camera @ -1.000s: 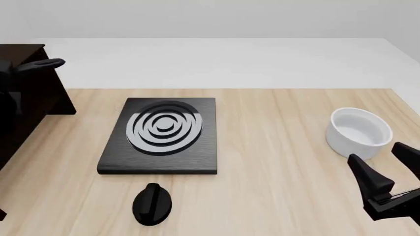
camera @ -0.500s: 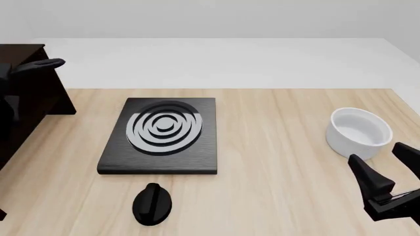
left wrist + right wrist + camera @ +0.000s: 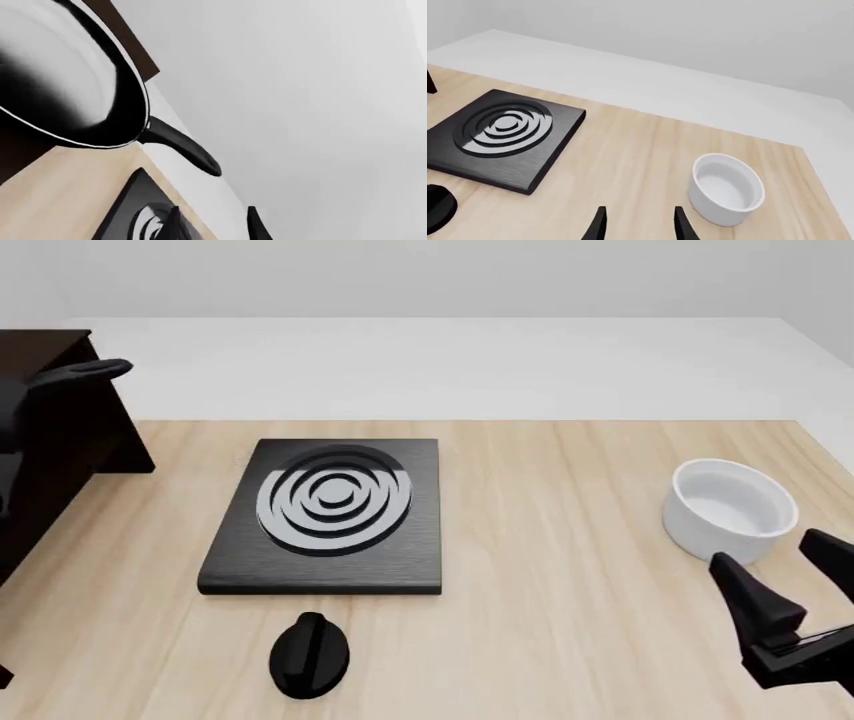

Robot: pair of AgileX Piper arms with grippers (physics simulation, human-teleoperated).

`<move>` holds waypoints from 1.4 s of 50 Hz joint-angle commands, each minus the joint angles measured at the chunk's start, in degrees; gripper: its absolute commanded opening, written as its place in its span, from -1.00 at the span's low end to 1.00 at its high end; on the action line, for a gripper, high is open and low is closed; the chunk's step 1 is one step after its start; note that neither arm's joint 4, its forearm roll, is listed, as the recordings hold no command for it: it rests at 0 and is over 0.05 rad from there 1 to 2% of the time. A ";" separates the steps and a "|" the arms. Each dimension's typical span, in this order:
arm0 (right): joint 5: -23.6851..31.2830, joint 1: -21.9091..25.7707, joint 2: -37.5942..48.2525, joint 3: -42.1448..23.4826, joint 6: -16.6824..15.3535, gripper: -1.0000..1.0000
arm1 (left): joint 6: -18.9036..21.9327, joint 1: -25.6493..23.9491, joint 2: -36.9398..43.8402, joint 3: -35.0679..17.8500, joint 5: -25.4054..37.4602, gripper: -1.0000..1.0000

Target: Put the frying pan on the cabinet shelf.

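On the cabinet shelf (image 3: 54,440) at far left sits your frying pan (image 3: 67,85), handle (image 3: 83,371) overhanging; both end effectors, left (image 3: 212,225) and right (image 3: 787,610), gape empty, so a careless retreat could snag it.

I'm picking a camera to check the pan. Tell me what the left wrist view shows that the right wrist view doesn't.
Only the left wrist view shows the frying pan with its handle, against the dark cabinet. Only the right wrist view shows the white bowl and the black knob. Both show the black stove plate, the wooden table, and open finger tips.
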 commanded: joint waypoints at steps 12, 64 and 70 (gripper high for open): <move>0.38 0.21 -0.96 -0.11 0.94 1.00 | 32.73 -8.27 -11.21 -7.32 25.55 1.00; 13.77 -4.09 -13.82 -8.78 5.35 1.00 | 51.80 -10.65 -42.48 -0.54 48.71 1.00; 20.57 -3.90 -14.74 -13.73 8.11 1.00 | 53.01 -11.31 -42.49 -1.90 49.85 1.00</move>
